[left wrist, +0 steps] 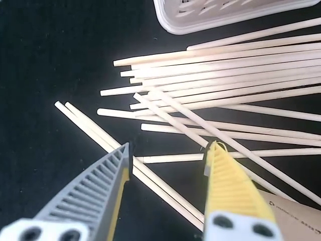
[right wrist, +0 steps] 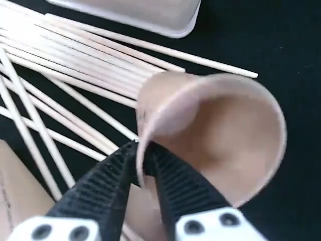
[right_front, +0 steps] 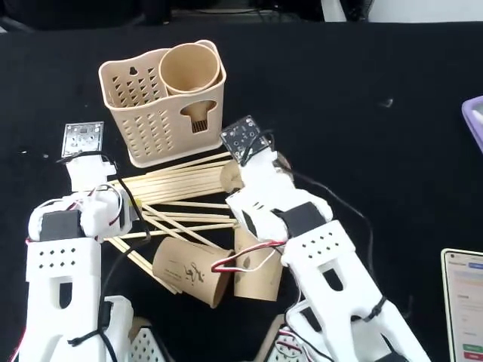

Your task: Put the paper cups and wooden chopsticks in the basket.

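My right gripper (right wrist: 143,160) is clamped on the rim wall of a paper cup (right wrist: 220,135), one finger inside and one outside, with the cup tilted over the chopsticks (left wrist: 225,65) just beside the basket (right_front: 155,124). That thin pinch worries me: the cup may swing, crumple or slip free, or catch the basket's wall going in, where a second cup (right_front: 189,68) already sits. My left gripper (left wrist: 168,153) hangs partly open over the crossed sticks and could scatter them.

The cup (right wrist: 215,135) is being blurred in the right wrist view and mostly hidden by the right arm (right_front: 317,241) from above. The basket (left wrist: 225,15) is being cut off in the left wrist view. Chopsticks (right_front: 181,177) are being partly covered by the same arm.
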Available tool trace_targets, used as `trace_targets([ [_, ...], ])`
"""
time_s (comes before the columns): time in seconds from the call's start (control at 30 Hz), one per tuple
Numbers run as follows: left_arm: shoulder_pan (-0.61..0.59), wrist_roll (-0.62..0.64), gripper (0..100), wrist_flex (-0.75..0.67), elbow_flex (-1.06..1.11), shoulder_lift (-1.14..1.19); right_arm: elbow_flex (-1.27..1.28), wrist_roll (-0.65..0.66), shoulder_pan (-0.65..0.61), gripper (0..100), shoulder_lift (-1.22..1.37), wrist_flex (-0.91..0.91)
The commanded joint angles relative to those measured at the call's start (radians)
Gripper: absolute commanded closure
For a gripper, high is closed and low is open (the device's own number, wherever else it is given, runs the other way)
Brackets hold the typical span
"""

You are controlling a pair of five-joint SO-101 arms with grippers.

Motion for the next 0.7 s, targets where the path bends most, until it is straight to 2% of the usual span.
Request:
trace_targets([
  [0.0,-0.01,0.003,75,-0.012,0.004,-0.021,-0.143,0.043,0.103,98.8,-0.111,0.112],
  [0.17,-0.01,0.003,75,-0.014,0.005,-0.021,-0.372,0.153,0.16,98.8,-0.232,0.279],
  [0.3,-0.007,0.003,75,-0.009,0.005,-0.021,-0.61,0.18,0.161,98.8,-0.2,0.308],
  [0.5,-0.002,0.003,75,-0.006,0.007,-0.021,-0.931,0.192,0.044,98.8,0.081,0.304],
  [0.67,-0.01,0.003,75,-0.005,0.007,-0.021,-1.254,0.302,-0.031,98.8,0.383,0.296],
])
